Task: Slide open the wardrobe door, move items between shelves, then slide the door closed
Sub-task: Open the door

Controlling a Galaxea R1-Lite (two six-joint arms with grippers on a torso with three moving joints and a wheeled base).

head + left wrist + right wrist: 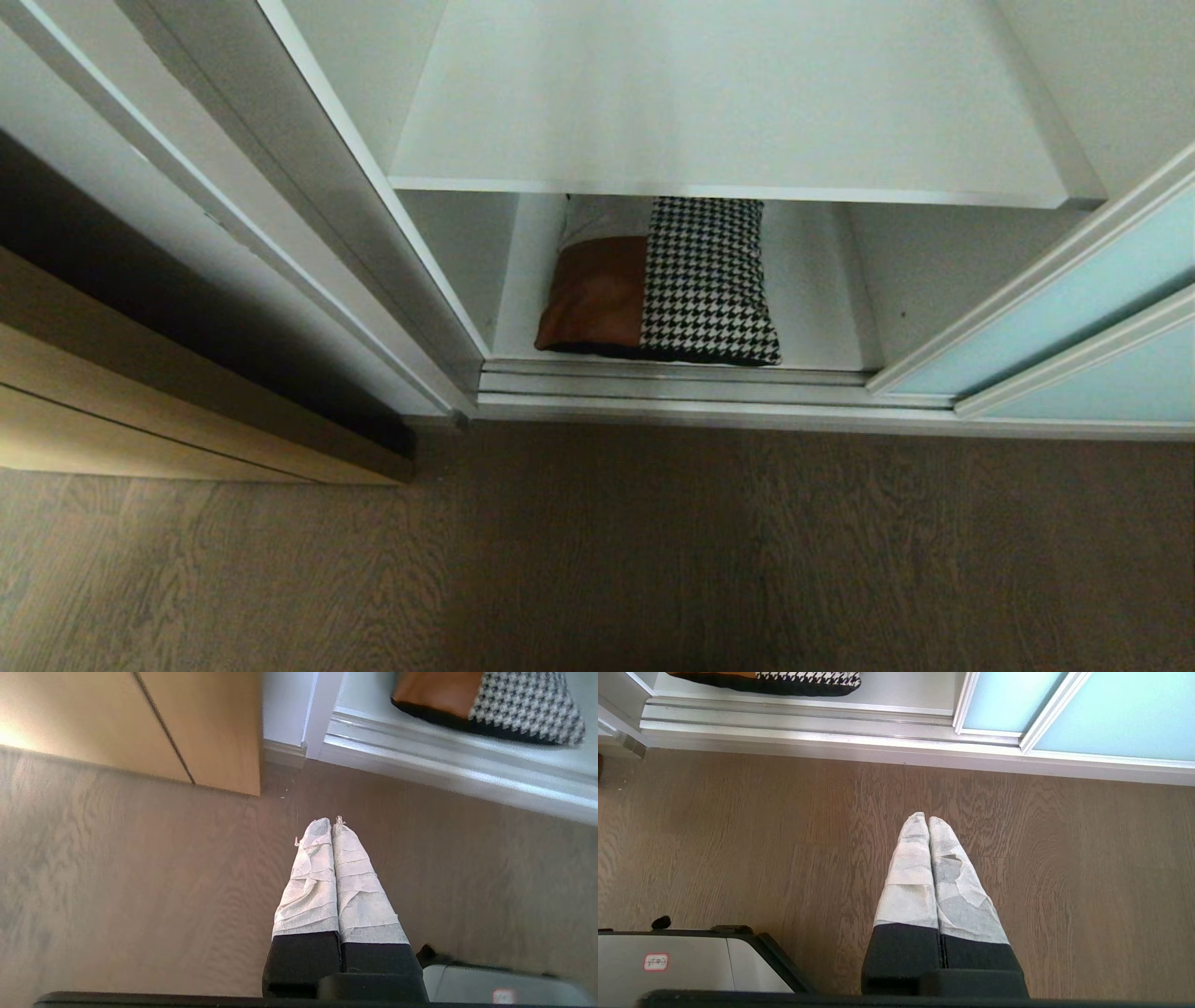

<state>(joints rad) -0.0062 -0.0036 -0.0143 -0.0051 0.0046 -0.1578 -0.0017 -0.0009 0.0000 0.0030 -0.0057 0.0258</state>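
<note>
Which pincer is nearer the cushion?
Left, probably. The left pincer hangs shut over floor before the cushion; the right pincer, also shut, hangs toward the sliding door.

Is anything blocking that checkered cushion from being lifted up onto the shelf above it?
Nothing visible blocks it. The cushion lies on the bottom board, the sliding door is pushed off to the right, and the shelf above looks bare. To get up there, though, the cushion must come out forward around that shelf's front edge first.
</note>
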